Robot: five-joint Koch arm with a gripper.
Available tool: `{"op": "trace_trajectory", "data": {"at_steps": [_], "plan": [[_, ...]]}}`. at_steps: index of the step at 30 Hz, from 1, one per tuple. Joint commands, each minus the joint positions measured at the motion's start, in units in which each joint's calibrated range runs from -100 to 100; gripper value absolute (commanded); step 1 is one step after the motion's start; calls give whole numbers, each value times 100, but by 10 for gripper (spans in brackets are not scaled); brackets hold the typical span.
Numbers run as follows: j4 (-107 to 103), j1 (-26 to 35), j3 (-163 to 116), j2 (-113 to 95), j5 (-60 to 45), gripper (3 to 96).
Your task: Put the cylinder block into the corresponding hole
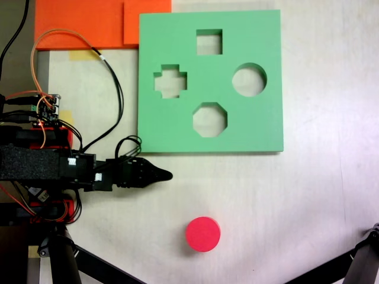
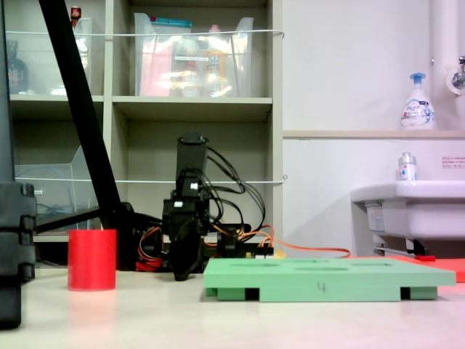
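The red cylinder block [image 1: 203, 234] stands upright on the white table near the front edge in the first exterior view, and at the left in the second exterior view [image 2: 92, 259]. The green foam board [image 1: 177, 124] lies flat at the top centre, with its round hole [image 1: 249, 80] on the first exterior view's right side. My gripper [image 1: 164, 175] points right, just below the board's lower left corner, shut with nothing in it. It is up and to the left of the cylinder, well apart from it. In the second exterior view the gripper [image 2: 182, 273] hangs low beside the board's [image 2: 327, 280] left end.
The board also has square [image 1: 209, 42], cross [image 1: 170, 81] and octagonal [image 1: 209, 119] cut-outs. Orange foam sheets [image 1: 83, 23] lie at the top left. Cables [image 1: 106, 71] trail from the arm's base. Tripod legs [image 1: 364, 260] cross the bottom corners. Shelves and a sink stand behind.
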Motion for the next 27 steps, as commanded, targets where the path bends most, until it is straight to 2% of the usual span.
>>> {"op": "trace_trajectory", "data": {"at_steps": [1,13,15,16,19,24,27], "plan": [[-609,0,-88,-55,-5,495],[-609,5,-88,-55,-5,495],[-609,10,-88,-55,-5,430],[-609,20,-88,-55,-10,429],[-609,24,-88,-55,-5,503],[-609,249,-88,-55,0,461],[-599,230,-88,-55,122,497]]}}
